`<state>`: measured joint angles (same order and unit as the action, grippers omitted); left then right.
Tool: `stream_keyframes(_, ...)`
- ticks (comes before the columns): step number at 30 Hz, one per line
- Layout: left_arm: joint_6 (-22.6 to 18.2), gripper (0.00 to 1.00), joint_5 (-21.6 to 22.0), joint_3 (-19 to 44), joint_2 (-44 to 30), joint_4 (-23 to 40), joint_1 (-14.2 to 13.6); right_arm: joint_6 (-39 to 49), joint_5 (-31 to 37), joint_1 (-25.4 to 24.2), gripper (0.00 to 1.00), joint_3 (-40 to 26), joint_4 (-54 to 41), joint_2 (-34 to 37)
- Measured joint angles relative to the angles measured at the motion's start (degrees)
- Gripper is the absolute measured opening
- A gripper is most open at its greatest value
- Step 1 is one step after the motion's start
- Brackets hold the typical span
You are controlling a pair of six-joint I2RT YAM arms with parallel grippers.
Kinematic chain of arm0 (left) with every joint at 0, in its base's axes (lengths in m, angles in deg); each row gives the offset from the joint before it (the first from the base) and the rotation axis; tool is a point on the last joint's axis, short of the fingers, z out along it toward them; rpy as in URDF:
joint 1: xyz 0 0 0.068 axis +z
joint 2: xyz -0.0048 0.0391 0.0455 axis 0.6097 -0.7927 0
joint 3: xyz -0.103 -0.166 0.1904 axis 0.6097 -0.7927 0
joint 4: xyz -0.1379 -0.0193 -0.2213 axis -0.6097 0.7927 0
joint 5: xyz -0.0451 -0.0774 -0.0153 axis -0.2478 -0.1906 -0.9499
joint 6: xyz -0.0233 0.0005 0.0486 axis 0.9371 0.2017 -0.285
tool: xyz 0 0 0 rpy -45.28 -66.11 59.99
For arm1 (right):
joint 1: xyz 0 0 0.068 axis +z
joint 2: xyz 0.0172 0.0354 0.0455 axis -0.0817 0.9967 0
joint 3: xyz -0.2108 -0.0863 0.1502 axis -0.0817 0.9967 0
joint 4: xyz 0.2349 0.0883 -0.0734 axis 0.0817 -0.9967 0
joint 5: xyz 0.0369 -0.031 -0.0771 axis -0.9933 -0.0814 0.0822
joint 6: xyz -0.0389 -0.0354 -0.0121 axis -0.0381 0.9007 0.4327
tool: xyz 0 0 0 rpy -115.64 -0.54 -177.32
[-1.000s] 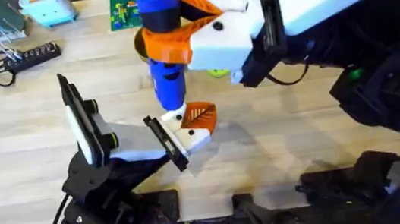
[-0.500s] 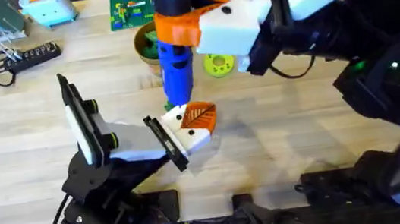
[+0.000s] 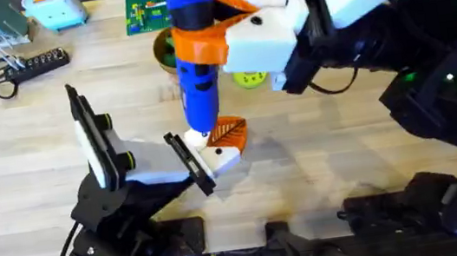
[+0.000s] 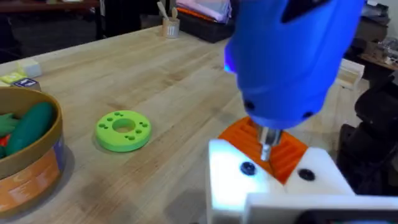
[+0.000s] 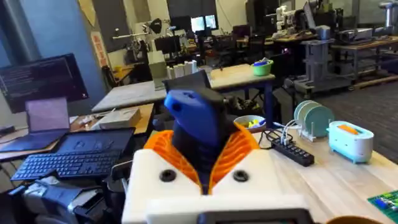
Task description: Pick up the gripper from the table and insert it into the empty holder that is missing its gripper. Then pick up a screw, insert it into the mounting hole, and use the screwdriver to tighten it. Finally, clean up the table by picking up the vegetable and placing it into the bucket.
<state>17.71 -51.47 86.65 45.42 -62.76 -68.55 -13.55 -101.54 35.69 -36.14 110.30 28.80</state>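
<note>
Driving the screw is the step in hand: the screwdriver [image 3: 195, 62] stands nearly upright in my right gripper [image 3: 222, 37], whose orange-padded fingers are closed around its blue barrel, and its metal bit [image 4: 267, 144] points down at the white holder [image 4: 249, 186], beside the dark screw head [image 4: 247, 168]. The orange gripper [image 3: 228, 131] already sits seated in that holder, which is held above the table [image 3: 320, 160] at the end of my left arm. I judge the bit must seat squarely in the screw head before any turning, pressing straight down without tilting. My right arm reaches across from the right, wrist high; behind, the bucket [image 4: 28, 155] already holds green vegetables.
</note>
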Motion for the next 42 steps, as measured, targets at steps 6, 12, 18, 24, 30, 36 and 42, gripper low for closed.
stream_keyframes(6, 0.0, 0.015, 0.0, 0.0, -0.01, 0.0, 0.0, -0.05, -0.08, 0.0, 0.024, 0.0, 0.0, 0.0)
stream_keyframes(12, 0.0, 0.015, 0.0, 0.0, -0.01, 0.0, 0.0, -0.05, -0.08, 0.0, 0.024, 0.0, 0.18, 0.29)
stream_keyframes(18, 0.0, 0.015, 0.0, 0.0, -0.01, 0.02, 0.0, -0.05, -0.03, 0.0, 0.024, 0.0, 0.27, 1.79)
stream_keyframes(24, 0.0, 0.015, 0.0, 0.0, -0.01, 0.0, 0.0, -0.03, 0.16, 0.0, 0.024, 0.0, 0.33, 1.9)
stream_keyframes(30, -0.01, 0.015, 0.0, 0.0, -0.01, 0.01, 0.0, -0.05, 0.38, 0.0, 0.024, 0.0, 0.2, 1.9)
stream_keyframes(36, -0.01, 0.015, 0.01, 0.0, 0.0, 0.01, 0.0, -0.04, 0.38, 0.0, 0.024, 0.0, 0.2, 1.9)
stream_keyframes(42, 0.0, 0.015, 0.02, 0.0, -0.01, 0.0, 0.0, -0.81, 0.37, -0.07, 0.024, 0.0, 4.08, 1.9)
